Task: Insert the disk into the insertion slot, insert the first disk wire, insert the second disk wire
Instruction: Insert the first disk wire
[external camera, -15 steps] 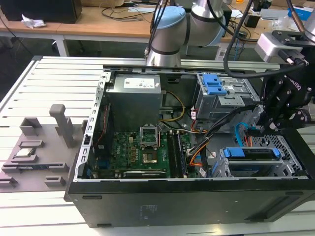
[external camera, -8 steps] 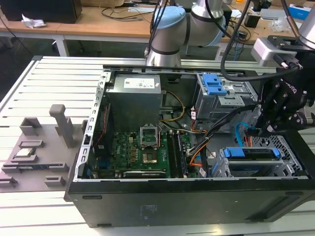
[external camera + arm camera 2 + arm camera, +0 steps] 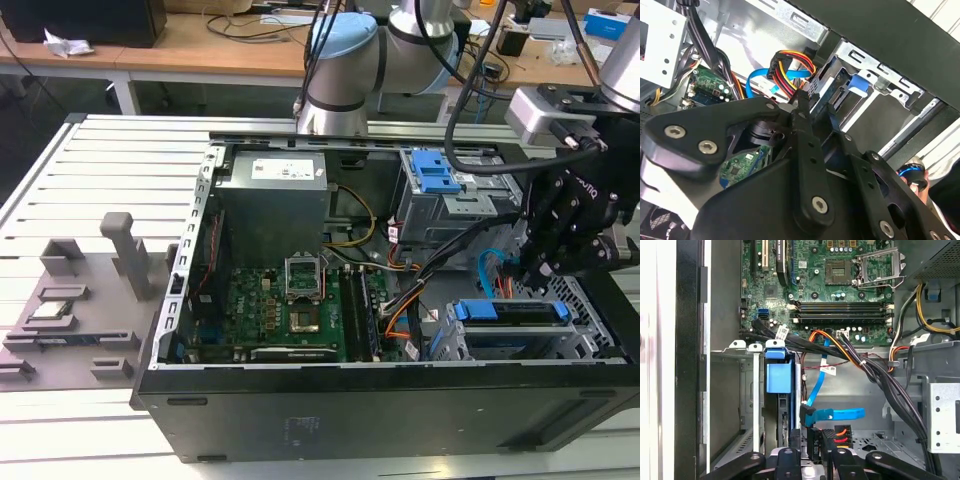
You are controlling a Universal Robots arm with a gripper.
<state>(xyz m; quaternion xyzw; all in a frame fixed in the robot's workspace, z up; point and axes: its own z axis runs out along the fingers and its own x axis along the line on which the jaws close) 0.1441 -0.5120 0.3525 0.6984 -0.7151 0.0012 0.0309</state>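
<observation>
Two-fingered hand clamped on first disk wire, tight beside disk edge; second disk wire near.

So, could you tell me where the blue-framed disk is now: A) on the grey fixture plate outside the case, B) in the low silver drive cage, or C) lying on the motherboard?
B: the disk, with its blue carrier, sits in the mouth of the silver drive cage.
</observation>
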